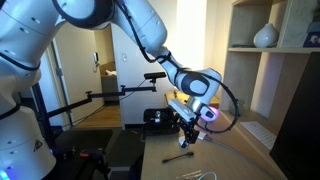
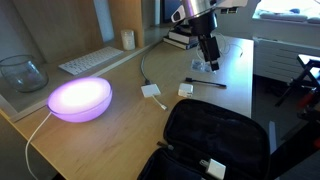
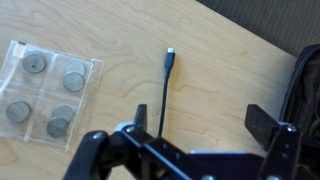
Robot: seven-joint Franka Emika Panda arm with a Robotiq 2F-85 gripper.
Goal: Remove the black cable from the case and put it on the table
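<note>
Black and thin, the black cable (image 3: 165, 88) lies stretched straight on the light wooden table (image 2: 110, 135), fully outside the case (image 2: 222, 130) and well apart from it in an exterior view, where it shows as a dark strand (image 2: 207, 84). In the wrist view its small plug end points away from the claw (image 3: 200, 125), which hangs just above the near end with its jaws spread wide and nothing between them. The claw (image 2: 209, 62) does not touch the cable. The case sits open near the table's front edge, with a small white block (image 2: 215, 167) in its dark inside. Two white adapters (image 2: 152, 90), one on a pale lead, lie between the cable and a glowing pink lamp (image 2: 80, 98). A clear plastic pouch (image 3: 50, 90) holding round discs lies beside the cable in the wrist view.
</note>
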